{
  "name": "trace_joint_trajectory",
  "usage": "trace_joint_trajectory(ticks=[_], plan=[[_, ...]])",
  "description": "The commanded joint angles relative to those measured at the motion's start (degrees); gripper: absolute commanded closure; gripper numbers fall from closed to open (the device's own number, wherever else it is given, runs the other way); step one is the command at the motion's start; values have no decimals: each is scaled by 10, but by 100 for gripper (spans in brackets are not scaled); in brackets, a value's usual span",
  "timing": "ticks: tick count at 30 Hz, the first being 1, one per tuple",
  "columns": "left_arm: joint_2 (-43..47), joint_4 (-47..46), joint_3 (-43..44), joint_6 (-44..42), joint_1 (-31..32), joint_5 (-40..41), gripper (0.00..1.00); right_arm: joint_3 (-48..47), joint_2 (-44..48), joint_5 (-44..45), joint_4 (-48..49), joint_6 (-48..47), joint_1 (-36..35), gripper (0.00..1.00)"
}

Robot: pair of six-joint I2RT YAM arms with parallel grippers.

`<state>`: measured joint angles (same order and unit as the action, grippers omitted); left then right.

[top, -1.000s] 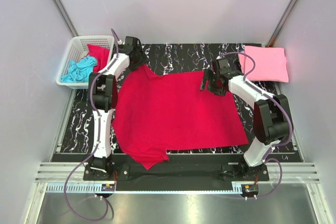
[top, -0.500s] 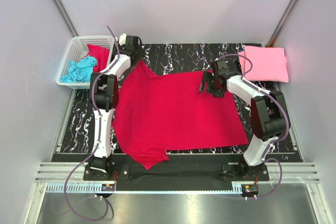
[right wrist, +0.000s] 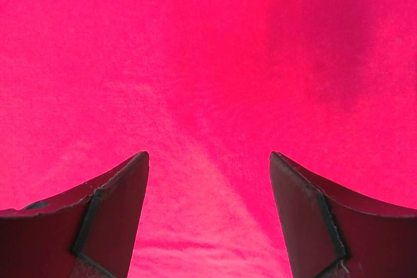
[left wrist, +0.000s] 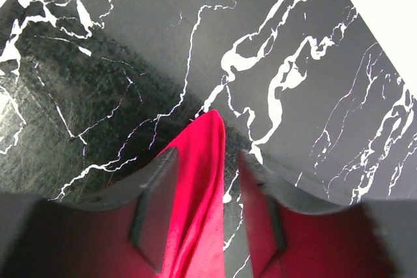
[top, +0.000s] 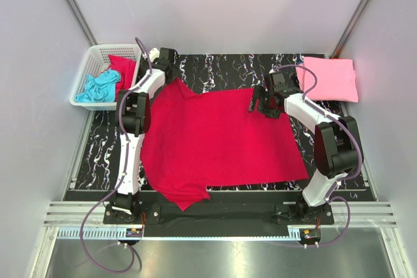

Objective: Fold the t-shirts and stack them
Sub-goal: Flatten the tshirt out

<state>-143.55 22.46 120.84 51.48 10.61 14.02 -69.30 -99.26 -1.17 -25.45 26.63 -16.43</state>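
A crimson red t-shirt [top: 221,141] lies spread flat on the black marbled table [top: 221,69]. My left gripper [top: 169,68] is at its far left sleeve corner. In the left wrist view the sleeve tip [left wrist: 210,136] runs up between the half-closed jaws of the left gripper [left wrist: 207,157], with a gap still showing on the right side. My right gripper [top: 259,105] hovers open over the shirt's far right edge. In the right wrist view red cloth [right wrist: 208,43] fills the space under the right gripper [right wrist: 208,158]. A folded light pink t-shirt [top: 328,78] lies at the far right.
A white lattice basket [top: 85,73] stands at the far left, holding a turquoise shirt [top: 98,87] and a red one [top: 122,68]. Grey walls close in on both sides. The near shirt sleeve [top: 186,194] hangs over the table's front edge.
The left jaws have narrowed around the sleeve tip, and the left wrist has shifted slightly at the corner. The right gripper has hardly moved and stays open.
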Motion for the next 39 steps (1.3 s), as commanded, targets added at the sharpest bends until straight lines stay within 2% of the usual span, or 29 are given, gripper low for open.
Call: trace_joint_trajectory(ticks=[1,5,7,9,10,14,27,32,39], plan=[[-10,4,21,11,3,18,57,-1,24,-7,11,3,4,19],[-29,2,43,12,3,2,68,2,18,-9,11,3,3,20],[-32,1,53,13,3,0,68,5,19,-9,10,3,4,20],[-32,-1,56,10,3,0,66,8,19,-9,11,3,5,20],[-33,-5,57,8,3,0,60,10,20,-9,11,2,4,21],[-26,-7,54,7,3,0,48,8,19,-6,10,0,4,21],[12,-67,18,11,4,-28,51,3,-1,-11,10,-2,5,21],[39,-105,-26,14,3,-31,53,2,-5,-10,11,-3,5,22],[32,-103,-17,13,3,-36,53,2,-10,-11,10,-4,5,22]])
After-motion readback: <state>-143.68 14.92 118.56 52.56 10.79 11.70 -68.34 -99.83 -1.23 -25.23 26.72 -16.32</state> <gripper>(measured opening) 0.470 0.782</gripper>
